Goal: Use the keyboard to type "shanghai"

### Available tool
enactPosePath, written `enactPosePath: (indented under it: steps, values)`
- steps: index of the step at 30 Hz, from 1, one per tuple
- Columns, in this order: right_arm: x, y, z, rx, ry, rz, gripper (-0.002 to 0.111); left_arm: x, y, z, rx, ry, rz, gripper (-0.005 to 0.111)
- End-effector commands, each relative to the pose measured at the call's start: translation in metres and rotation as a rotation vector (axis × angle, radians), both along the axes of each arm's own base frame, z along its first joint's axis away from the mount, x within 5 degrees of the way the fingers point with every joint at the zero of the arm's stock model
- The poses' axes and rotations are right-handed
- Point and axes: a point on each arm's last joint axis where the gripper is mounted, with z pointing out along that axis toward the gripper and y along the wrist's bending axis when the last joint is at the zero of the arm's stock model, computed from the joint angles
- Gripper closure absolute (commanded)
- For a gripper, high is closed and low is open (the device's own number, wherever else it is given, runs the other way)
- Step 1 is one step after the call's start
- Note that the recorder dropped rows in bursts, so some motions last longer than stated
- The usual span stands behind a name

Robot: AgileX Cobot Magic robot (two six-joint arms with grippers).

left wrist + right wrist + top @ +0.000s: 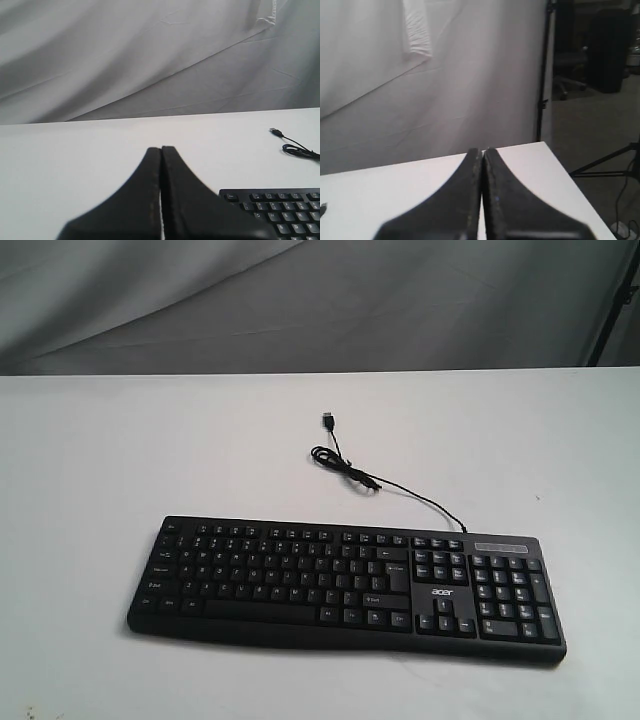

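Observation:
The black keyboard (345, 585) with white legends lies flat near the front of the white table, its number pad and small white logo toward the right. A thin black cable (390, 483) runs from its back edge to a loose USB plug (327, 419). Neither gripper shows in the exterior view. In the left wrist view my left gripper (161, 149) is shut with nothing held, above bare table; a corner of the keyboard (280, 210) shows beside it. My right gripper (482, 151) is shut and empty near the table's far right corner.
The white table (120, 460) stretches around the keyboard. A grey draped backdrop (300, 300) hangs behind it. A black stand pole (543, 70) rises past the table's right edge, with floor, stand legs and a chair beyond.

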Motion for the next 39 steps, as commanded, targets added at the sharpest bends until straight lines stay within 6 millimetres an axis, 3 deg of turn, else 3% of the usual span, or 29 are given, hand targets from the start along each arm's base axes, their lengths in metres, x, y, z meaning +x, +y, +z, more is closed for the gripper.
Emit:
enactPosePath:
  steps: [1,17,22,29,39]
  values:
    - [-0.024,-0.005,-0.03,0.012,-0.05,-0.075,0.108,0.0,0.0,0.0,-0.002,-0.007,-0.006,0.107]
    - [-0.04,-0.004,-0.108,-0.023,0.03,-0.08,0.108,0.0,0.0,0.0,-0.002,-0.007,-0.006,0.107]
    - [-0.046,-0.002,-0.113,-0.028,0.036,-0.074,0.108,0.0,0.0,0.0,-0.002,-0.007,-0.006,0.107]
    - [-0.049,-0.002,-0.125,-0.059,0.177,-0.067,0.108,0.0,0.0,0.0,-0.002,-0.007,-0.006,0.107]
    - [-0.049,-0.002,-0.125,-0.059,0.177,-0.067,0.108,0.0,0.0,0.0,-0.002,-0.007,-0.006,0.107]
